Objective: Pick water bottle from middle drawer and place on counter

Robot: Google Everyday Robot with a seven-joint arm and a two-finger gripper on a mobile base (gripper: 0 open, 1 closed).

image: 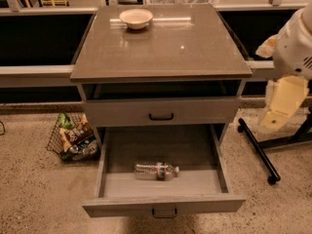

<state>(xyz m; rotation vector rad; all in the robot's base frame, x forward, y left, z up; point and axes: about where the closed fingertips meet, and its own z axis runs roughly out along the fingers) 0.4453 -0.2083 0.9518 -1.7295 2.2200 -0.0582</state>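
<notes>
The water bottle (156,171) lies on its side on the floor of the open middle drawer (113,185), white cap pointing right. The drawer is pulled far out from the cabinet, its pull facing me. Above it, the upper drawer (161,112) is closed. The counter (163,48) is the glossy grey-brown slab on top of the cabinet. My gripper (280,104) hangs at the right edge of the view on a white arm, beside the cabinet at counter height, well above and to the right of the bottle. It holds nothing I can see.
A small pale round bowl (136,18) sits at the back left of the counter. A wire basket of snack packets (73,138) stands on the floor left of the drawer. A black wheeled stand leg (258,152) lies on the floor to the right.
</notes>
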